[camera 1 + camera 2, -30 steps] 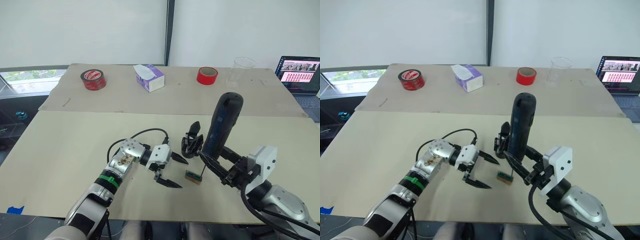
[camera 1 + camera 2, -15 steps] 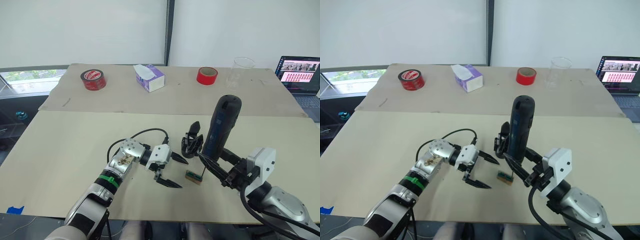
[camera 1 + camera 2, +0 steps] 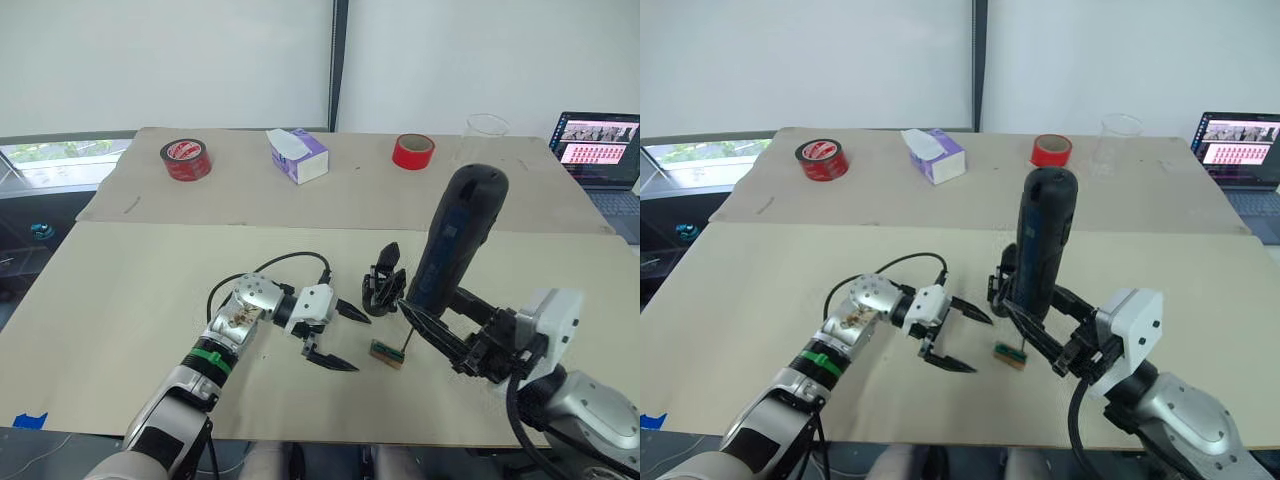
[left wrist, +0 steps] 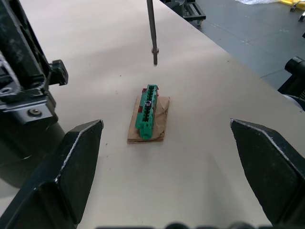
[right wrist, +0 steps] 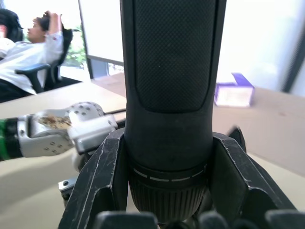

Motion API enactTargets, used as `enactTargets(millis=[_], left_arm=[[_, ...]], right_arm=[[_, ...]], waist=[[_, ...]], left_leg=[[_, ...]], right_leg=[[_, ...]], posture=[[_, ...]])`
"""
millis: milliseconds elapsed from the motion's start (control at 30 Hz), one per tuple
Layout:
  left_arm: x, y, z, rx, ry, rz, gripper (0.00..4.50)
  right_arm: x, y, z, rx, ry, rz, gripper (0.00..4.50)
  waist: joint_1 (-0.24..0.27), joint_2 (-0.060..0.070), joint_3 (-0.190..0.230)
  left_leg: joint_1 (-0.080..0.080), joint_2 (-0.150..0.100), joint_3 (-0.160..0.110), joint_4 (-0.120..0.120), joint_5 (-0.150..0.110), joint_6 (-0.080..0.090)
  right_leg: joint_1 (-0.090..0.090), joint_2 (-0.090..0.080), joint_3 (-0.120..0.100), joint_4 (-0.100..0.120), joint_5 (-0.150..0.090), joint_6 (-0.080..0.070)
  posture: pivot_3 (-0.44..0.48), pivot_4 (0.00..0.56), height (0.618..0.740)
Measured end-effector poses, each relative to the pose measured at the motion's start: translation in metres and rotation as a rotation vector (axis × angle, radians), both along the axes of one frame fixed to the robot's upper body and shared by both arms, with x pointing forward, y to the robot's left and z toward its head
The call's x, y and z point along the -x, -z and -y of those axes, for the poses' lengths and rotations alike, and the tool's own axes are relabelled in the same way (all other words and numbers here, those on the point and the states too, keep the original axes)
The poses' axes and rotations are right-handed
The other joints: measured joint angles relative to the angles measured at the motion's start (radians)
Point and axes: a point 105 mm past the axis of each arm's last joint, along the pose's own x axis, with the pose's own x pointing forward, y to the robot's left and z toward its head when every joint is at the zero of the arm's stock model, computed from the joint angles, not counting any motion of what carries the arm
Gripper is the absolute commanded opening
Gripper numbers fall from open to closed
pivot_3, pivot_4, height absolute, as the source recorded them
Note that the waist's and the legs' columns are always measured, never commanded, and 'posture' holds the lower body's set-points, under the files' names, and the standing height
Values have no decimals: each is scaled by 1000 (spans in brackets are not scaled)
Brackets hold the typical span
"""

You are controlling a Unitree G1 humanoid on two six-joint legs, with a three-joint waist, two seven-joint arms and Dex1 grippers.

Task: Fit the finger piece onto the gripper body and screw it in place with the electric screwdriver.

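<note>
The electric screwdriver (image 3: 452,238) is gripped by the right gripper (image 3: 447,335), its bit hung above the green block (image 4: 148,112); the left gripper (image 3: 341,336), fingers wide, is empty; the gripper body (image 3: 383,285) sits at 12 o'clock of the block; fastening is judged not yet done.

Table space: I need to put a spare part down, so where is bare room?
The wide tan stretch of the table behind the left pincer, short of the red tape roll and tissue box, is bare. It is crowded around the gripper body, green block and electric screwdriver.

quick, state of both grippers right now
Left gripper: open, holding nothing.
Right gripper: shut on the electric screwdriver.
</note>
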Motion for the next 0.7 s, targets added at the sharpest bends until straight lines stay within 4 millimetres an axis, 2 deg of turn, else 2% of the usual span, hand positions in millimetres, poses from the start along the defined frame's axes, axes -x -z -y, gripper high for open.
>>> enactTargets(millis=[200,267,367,533,633,700], left_arm=[[0,-10,-20,-14,-50,-77,4500],[1,-16,-24,-10,-60,-86,4500],[-4,-20,-31,-2,-99,-92,4500],[-18,-27,-37,11,-166,-79,4500],[-30,-33,-35,32,-196,-56,4500],[-36,-33,-33,38,-211,-36,4500]], right_arm=[[-2,-27,-19,-47,-132,-5,1904],[-13,-40,-28,-71,-181,-7,1904],[-32,-48,-34,-81,-210,-54,1904],[-60,-59,-37,-57,-197,-104,1904],[-73,-70,-36,-27,-177,-89,1904],[-80,-70,-34,2,-166,-88,1904]], waist=[[-3,0,0],[-4,-1,0],[-1,-1,0],[1,-1,0],[2,-1,0],[2,-1,0]], left_leg=[[0,1,0,0,0,-1],[1,0,0,0,1,-1],[0,0,0,0,1,-1],[-3,0,1,1,2,-3],[-3,0,2,1,2,-3],[-3,0,2,1,2,-3]], right_leg=[[0,0,0,0,0,0],[0,0,0,0,0,0],[-1,0,0,0,1,-1],[-1,-1,-1,-1,1,-1],[-1,-1,-1,-1,1,-1],[-1,-1,-1,-1,1,-1]], posture=[[0,150,740],[0,150,740],[0,150,740],[0,150,740],[0,150,740],[0,150,740]])
